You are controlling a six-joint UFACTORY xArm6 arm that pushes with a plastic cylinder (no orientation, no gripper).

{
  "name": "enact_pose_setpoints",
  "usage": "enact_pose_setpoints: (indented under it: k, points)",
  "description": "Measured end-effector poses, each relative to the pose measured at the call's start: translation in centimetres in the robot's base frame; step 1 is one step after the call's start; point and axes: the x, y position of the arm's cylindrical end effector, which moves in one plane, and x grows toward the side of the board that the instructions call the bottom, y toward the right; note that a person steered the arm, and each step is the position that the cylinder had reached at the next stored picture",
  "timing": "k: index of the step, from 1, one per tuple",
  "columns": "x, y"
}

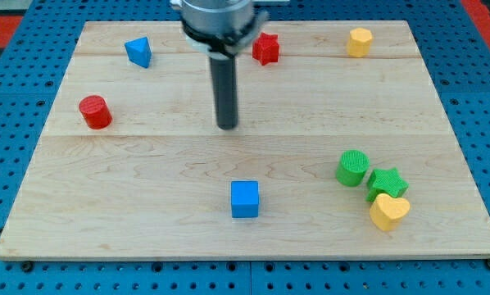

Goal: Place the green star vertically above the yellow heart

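Wooden board (147,164) seen from above. My tip (227,125) – a bare rod w/ no jaws, holding nothing – sits near centre. Green star (387,183) at approx 4 o'clock from it, touching yellow heart (389,211) directly below; green cylinder (352,167) adjoins.

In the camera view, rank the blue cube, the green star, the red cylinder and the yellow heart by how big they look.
1. Yellow heart and green star, about alike; they touch, so no ranking.
2. Blue cube, only slightly smaller, if at all.
3. Red cylinder, though it lies farther up the view, so unsure.
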Motion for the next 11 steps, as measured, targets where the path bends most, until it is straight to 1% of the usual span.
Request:
enact_pose_setpoints:
  k: [1, 2, 3, 4, 5, 6, 7, 8, 9, 10, 11]
  points:
    - [6.3, 1.5]
    - [11.0, 5.5]
    - [11.1, 9.2]
    - [12.5, 13.4]
    - [12.5, 18.9]
    - [12.2, 18.0]
    - [9.0, 17.5]
    - [4.5, 19.2]
    - [2.4, 21.4]
    - [1.3, 26.0]
    - [0.2, 29.1]
